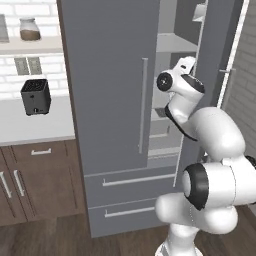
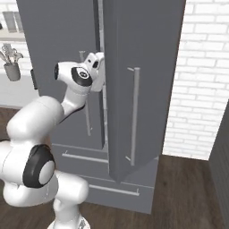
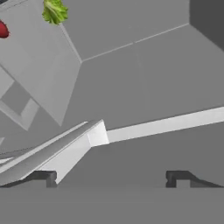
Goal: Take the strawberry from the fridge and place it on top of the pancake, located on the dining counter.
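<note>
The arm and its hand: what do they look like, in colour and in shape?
The arm is glossy white, made of thick rounded segments, with black rings and caps at the joints. No cables show on it. The hand ends in two small dark grey finger tips with squared ends.

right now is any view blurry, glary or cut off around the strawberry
Hand view: flat even light, no glare, soft low-detail render; the strawberry is cropped by the left edge, the green leafy clump by the top. Left base view: the fridge interior is sharp but partly hidden behind the arm.
</note>
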